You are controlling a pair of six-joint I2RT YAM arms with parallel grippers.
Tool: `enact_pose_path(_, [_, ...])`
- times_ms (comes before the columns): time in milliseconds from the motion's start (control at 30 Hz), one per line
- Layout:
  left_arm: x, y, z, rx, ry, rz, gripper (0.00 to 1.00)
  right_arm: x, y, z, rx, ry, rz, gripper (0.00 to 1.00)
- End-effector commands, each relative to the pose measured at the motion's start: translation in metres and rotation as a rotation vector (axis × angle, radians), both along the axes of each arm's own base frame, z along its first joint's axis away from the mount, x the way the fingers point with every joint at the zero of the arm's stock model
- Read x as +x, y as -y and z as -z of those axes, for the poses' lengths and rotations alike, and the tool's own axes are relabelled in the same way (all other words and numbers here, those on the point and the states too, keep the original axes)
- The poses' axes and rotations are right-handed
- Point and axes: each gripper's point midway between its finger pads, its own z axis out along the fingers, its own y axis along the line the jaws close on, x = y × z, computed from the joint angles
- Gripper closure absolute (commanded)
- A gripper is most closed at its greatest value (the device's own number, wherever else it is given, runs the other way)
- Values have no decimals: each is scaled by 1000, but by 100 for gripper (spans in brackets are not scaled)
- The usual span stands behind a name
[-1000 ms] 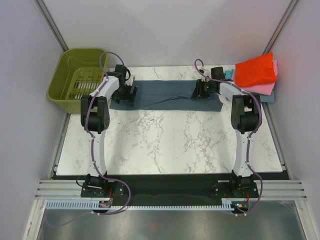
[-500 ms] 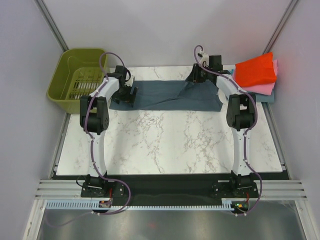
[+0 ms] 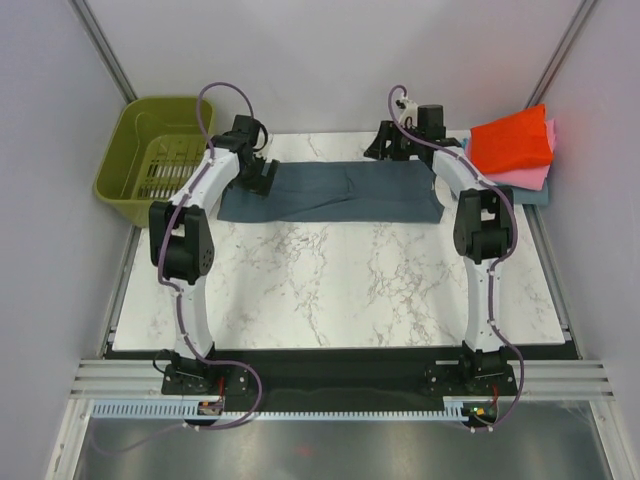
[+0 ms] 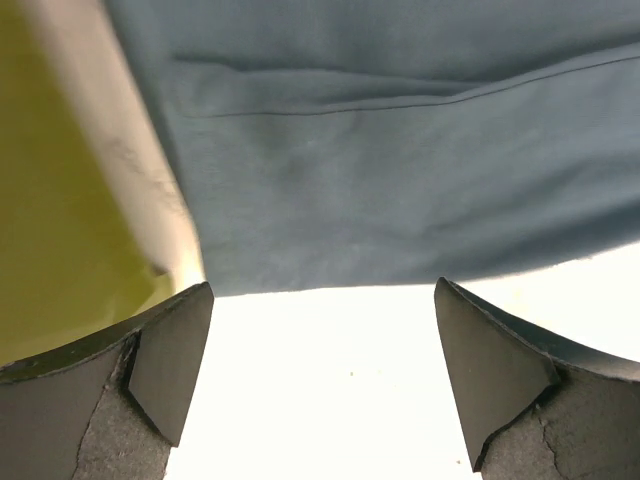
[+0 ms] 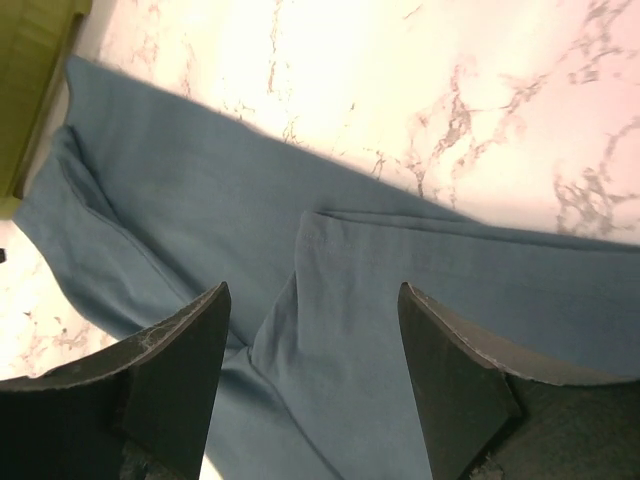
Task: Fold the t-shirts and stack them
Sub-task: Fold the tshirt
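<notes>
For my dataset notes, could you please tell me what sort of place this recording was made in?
Probably a lab robot cell, not a home: a left arm and right arm bolted to a rail at a marble-patterned table, plain panel walls, plus a basket and folded t-shirts.

Slate shirt: folded to a long flat band, lying crosswise near the table's far edge, with light creases. Far right corner holds a folded stack: red-orange shirt on top and askew, pink shirt beneath, teal shirt peeking out at left.
</notes>
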Motion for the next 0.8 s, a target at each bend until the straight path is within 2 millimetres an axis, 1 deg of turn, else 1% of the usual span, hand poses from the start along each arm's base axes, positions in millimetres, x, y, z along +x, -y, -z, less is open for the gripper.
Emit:
enact_pose_path(0, [3, 7, -56, 7, 136, -27, 1, -6, 12, -70, 17, 123, 15, 24])
enact_pose_path(33, [2, 8, -55, -1, 134, -30, 1, -12, 13, -59, 9, 91, 15, 24])
enact_pose_path(67, [2, 8, -53, -1, 129, -33, 1, -17, 14, -57, 2, 79, 12, 24])
enact_pose_path(100, [3, 6, -44, -5, 110, -40, 2, -21, 16, -51, -10, 64, 11, 24])
enact_pose_path(133, [5, 5, -41, -16, 103, -45, 6, -26, 19, -38, -20, 25, 17, 24])
enact_pose_path(200, [12, -1, -35, -30, 99, -67, 14, -32, 20, -24, -26, -15, 18, 24])
enact_pose_path(233, [15, -4, -23, -27, 78, -75, 15, -37, 21, -13, -28, -48, 20, 24])
enact_pose_path(300, [22, -11, -18, -32, 74, -88, 15, -43, 23, 1, -35, -86, 22, 24])
enact_pose_path(333, [25, -13, -6, -30, 55, -92, 15, -45, 26, 8, -45, -99, 22, 24])
enact_pose_path(367, [29, -15, -4, -27, 58, -97, 15, -47, 26, 16, -52, -115, 22, 25])
enact_pose_path(467, [34, -23, 14, -6, 33, -99, 16, -49, 34, 31, -58, -150, 35, 24])
enact_pose_path(600, [38, -27, 33, 20, 8, -99, 17, -52, 43, 44, -62, -183, 51, 24])
enact_pose_path(700, [33, -29, 45, 39, -21, -103, 18, -55, 45, 53, -63, -212, 55, 25])
enact_pose_path(767, [24, -31, 53, 64, -54, -109, 18, -58, 46, 61, -63, -232, 54, 24])
